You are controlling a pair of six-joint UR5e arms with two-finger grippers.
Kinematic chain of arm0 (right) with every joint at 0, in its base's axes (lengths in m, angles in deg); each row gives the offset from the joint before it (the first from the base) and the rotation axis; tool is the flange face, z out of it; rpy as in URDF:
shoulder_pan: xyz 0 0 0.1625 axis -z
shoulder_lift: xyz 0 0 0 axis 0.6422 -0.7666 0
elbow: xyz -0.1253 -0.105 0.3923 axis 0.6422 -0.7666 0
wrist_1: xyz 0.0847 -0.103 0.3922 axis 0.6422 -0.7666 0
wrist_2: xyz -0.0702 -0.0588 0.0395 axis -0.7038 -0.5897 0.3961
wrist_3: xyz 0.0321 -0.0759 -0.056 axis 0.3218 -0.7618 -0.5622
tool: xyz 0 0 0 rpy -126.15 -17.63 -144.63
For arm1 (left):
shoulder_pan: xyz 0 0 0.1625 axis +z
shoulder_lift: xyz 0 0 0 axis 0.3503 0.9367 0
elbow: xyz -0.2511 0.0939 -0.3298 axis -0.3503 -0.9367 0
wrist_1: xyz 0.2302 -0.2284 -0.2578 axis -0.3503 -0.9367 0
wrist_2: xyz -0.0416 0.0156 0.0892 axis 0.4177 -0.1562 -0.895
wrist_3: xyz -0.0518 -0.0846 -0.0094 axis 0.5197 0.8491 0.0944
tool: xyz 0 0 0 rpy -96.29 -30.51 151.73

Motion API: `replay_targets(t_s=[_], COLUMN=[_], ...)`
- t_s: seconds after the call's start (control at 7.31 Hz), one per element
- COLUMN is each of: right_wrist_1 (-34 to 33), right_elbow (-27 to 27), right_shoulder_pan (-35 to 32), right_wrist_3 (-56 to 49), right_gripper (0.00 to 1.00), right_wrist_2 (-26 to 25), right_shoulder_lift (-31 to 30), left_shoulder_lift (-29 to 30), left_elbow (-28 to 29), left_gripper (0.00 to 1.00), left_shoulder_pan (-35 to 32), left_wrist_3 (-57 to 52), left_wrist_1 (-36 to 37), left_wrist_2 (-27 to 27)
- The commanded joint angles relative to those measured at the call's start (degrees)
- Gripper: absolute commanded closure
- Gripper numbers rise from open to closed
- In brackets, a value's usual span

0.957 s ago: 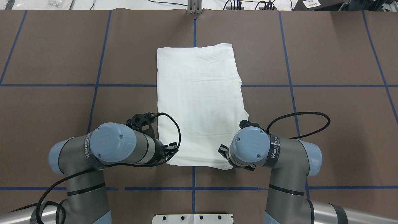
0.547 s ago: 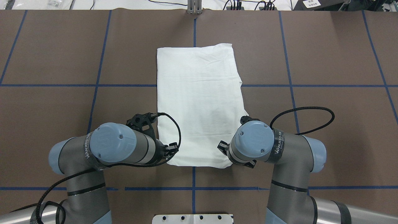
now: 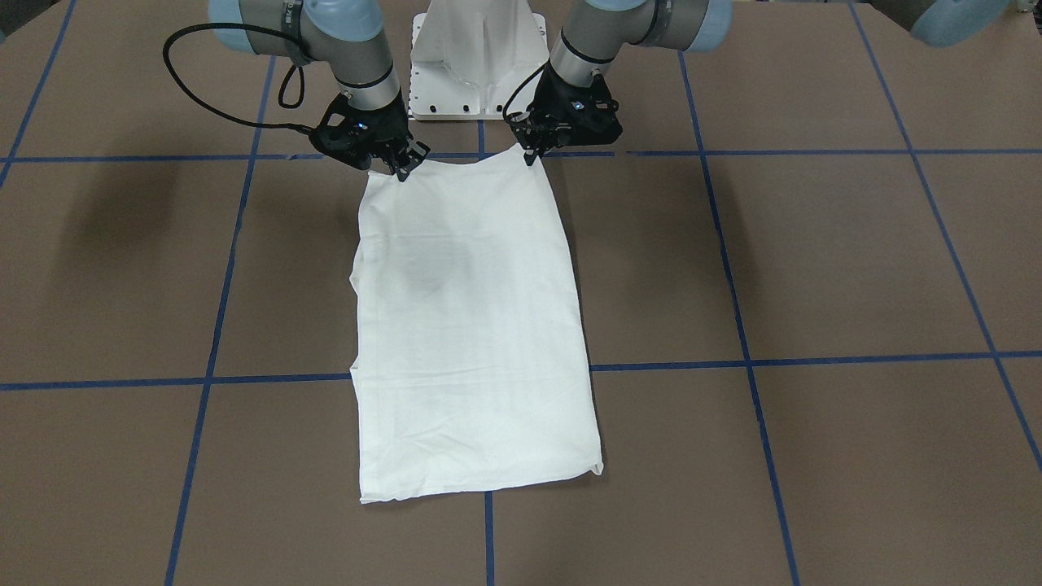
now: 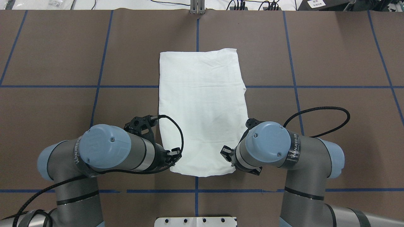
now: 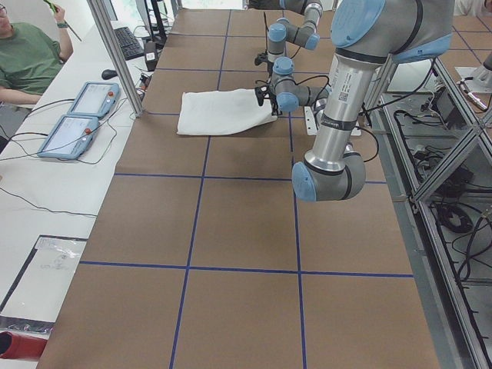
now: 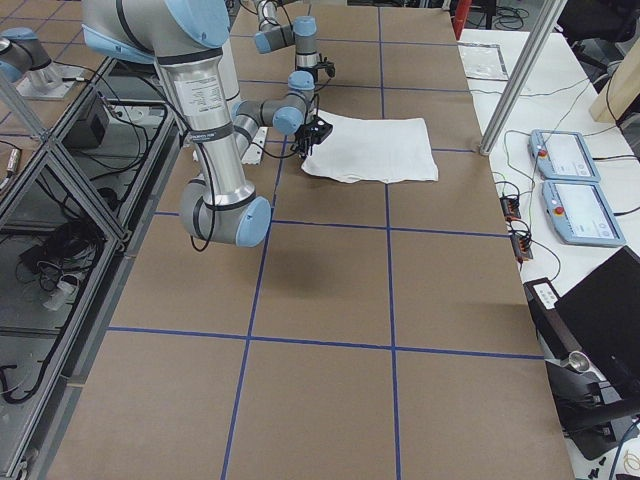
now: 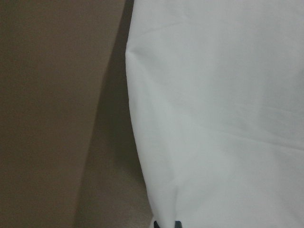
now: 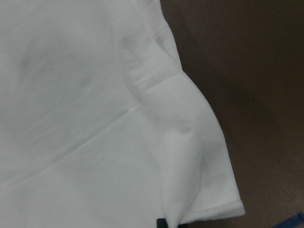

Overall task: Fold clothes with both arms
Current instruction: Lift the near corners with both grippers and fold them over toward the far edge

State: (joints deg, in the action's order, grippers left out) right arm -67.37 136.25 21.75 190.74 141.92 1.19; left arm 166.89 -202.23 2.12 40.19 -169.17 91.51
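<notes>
The clothes are one white shirt (image 4: 202, 110), folded into a long plain rectangle that lies flat on the brown table (image 4: 331, 63). My left gripper (image 4: 175, 156) is shut on its near left corner and my right gripper (image 4: 227, 154) is shut on its near right corner. In the front-facing view the left gripper (image 3: 533, 155) and right gripper (image 3: 403, 171) hold those corners just off the table, and the shirt (image 3: 472, 325) edge sags between them. Both wrist views show white shirt cloth (image 7: 213, 118) (image 8: 95, 118) and brown table. The printed text, collar and label are hidden.
Blue tape lines (image 4: 101, 72) grid the table. The white pedestal base (image 3: 476, 57) stands between the arms. At the far side, two control tablets (image 5: 77, 115) and a seated person (image 5: 27, 58) are beyond a metal post (image 5: 115, 54). Cables loop beside each wrist.
Both arms have lifted a little. The shirt has slid a little toward the robot, and its far edge now lies nearer.
</notes>
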Motion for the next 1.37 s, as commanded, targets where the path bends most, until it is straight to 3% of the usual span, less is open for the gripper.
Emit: replay_targets(t_s=[0.0,0.27,0.68,0.96,1.23], right_wrist_1=[-5.3,-8.3,-8.0,-8.2,-7.9], right_elbow=[8.1,12.2,11.6,7.8,1.0], right_shoulder_pan=[4.0,4.7,-1.6,-7.3,-12.8], right_wrist_3=[0.0,0.0,-1.3,-3.1,-9.5], right_gripper=[1.0,1.0,1.0,1.0,1.0], right_wrist_2=[0.3,3.4,3.6,3.5,3.6], right_shoulder_lift=[-1.7,-1.7,-0.8,3.7,9.3], left_shoulder_lift=[-1.3,-1.3,-1.1,-0.5,0.5], left_elbow=[-8.2,-14.4,-13.8,-13.3,-8.4], left_gripper=[1.0,1.0,1.0,1.0,1.0], left_shoulder_pan=[4.5,6.3,2.3,-3.8,-10.2], left_wrist_3=[3.3,4.3,3.6,0.1,-4.6], left_wrist_1=[4.9,11.8,12.6,12.5,11.1], left_wrist_2=[0.8,0.8,0.9,1.7,4.6])
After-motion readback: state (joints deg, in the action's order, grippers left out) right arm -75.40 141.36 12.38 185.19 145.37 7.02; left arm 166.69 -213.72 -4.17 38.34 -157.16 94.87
